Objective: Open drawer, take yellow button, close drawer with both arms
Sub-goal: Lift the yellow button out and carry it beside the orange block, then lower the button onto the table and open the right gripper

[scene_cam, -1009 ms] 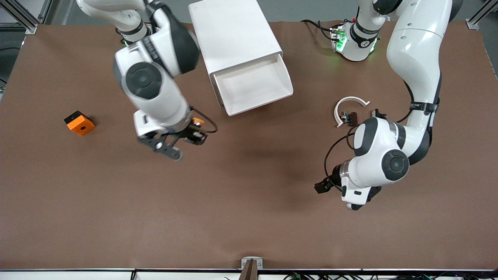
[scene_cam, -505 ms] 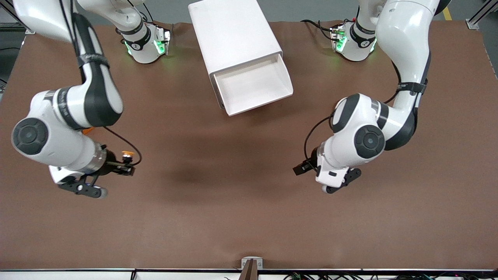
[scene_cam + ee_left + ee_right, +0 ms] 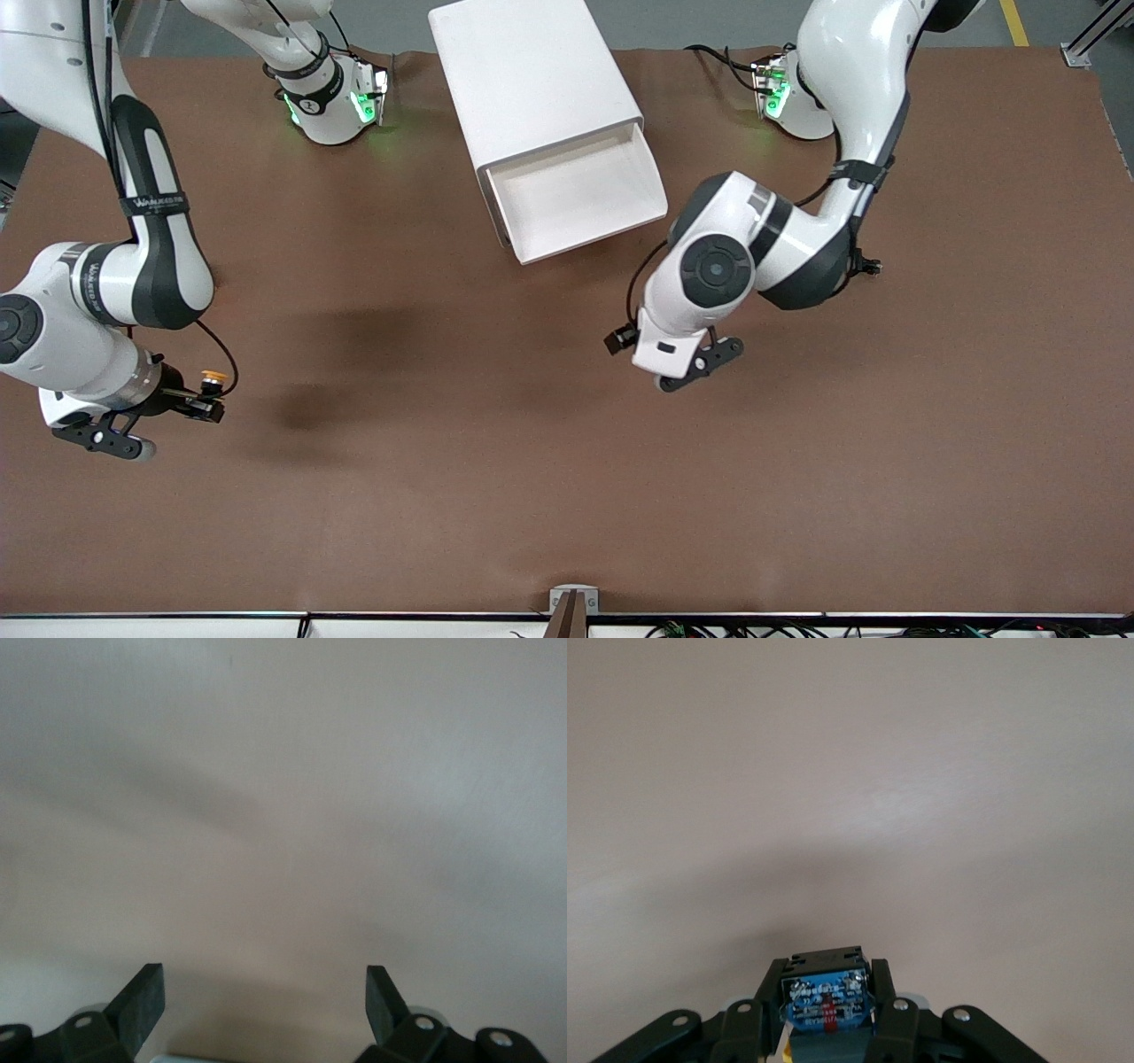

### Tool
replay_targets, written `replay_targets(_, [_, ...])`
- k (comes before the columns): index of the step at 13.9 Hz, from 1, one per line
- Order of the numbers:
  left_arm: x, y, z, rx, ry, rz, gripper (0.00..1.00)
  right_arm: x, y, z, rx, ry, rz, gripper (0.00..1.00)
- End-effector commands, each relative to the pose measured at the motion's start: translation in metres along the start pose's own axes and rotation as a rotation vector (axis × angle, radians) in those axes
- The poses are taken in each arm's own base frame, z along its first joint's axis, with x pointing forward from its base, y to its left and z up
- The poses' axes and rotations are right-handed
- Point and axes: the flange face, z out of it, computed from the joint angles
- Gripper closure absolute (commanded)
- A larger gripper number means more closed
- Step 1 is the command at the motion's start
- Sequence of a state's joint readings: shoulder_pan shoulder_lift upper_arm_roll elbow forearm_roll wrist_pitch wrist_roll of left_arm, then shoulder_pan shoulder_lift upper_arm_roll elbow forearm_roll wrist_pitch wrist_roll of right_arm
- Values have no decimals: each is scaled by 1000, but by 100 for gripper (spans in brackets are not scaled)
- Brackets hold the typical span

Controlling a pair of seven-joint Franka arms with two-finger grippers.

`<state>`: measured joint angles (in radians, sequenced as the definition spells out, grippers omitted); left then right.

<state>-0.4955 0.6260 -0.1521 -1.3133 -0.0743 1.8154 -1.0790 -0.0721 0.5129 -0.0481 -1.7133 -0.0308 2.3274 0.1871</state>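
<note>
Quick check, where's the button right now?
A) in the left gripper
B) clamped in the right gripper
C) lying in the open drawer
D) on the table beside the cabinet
B: the right gripper is shut on the button over bare table toward the right arm's end, the drawer stands open with nothing in it, and the left gripper is open with nothing between its fingers.

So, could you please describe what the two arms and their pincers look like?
Both arms are glossy white jointed shells with black bands and round dark grey joint caps; thin black cables loop near the wrists, and green lights glow at the bases. The left pincer and right pincer are black, two-fingered, with silver screws.
</note>
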Motion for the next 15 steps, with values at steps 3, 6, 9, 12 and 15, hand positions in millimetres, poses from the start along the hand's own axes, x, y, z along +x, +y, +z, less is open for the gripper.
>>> replay_targets(3, [-47, 11, 14, 89, -5, 30, 0, -1, 64, 80, 10, 26, -79, 100])
replay_targets(6, [-68, 19, 18, 99, -4, 31, 0, -6, 70, 103, 21, -2, -83, 100])
replay_targets(9, [-104, 27, 31, 135, -15, 67, 0, -8, 78, 119, 56, -1, -101, 100])
replay_targets(12, [-134, 32, 38, 176, -42, 100, 0, -10, 85, 132, 82, -13, -89, 100])
replay_targets(15, [-166, 36, 43, 204, -74, 138, 0, -5, 84, 127, 81, -6, -89, 21])
